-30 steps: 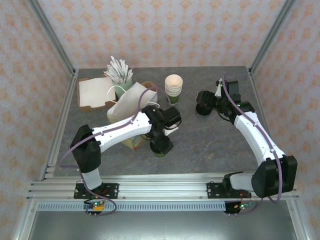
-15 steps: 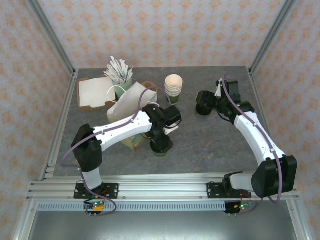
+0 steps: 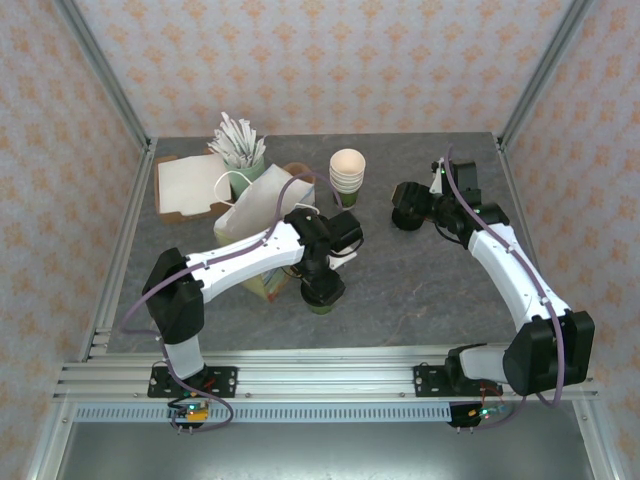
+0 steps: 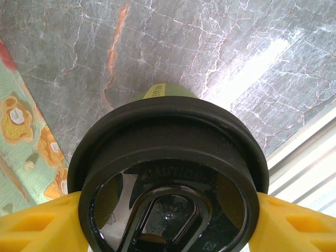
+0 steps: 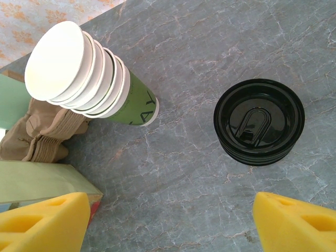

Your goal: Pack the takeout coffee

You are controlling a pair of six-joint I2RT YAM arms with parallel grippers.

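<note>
Left wrist view looks straight down on the one takeout coffee (image 4: 168, 152), black lid up, standing on the grey desk (image 4: 210, 47) toward its near edge. Around it sits the left gripper (image 4: 168, 231), its two yellow fingers (image 4: 37, 228) at either side of the lid; whether the jaws press on the cup I cannot tell. Just beside it stands one patterned green paper bag. Well apart, the right gripper (image 5: 170, 223) hangs with jaws wide apart over bare desk, near one pile of black lids (image 5: 259, 122) and one stack of lidless cups (image 5: 79, 73).
</note>
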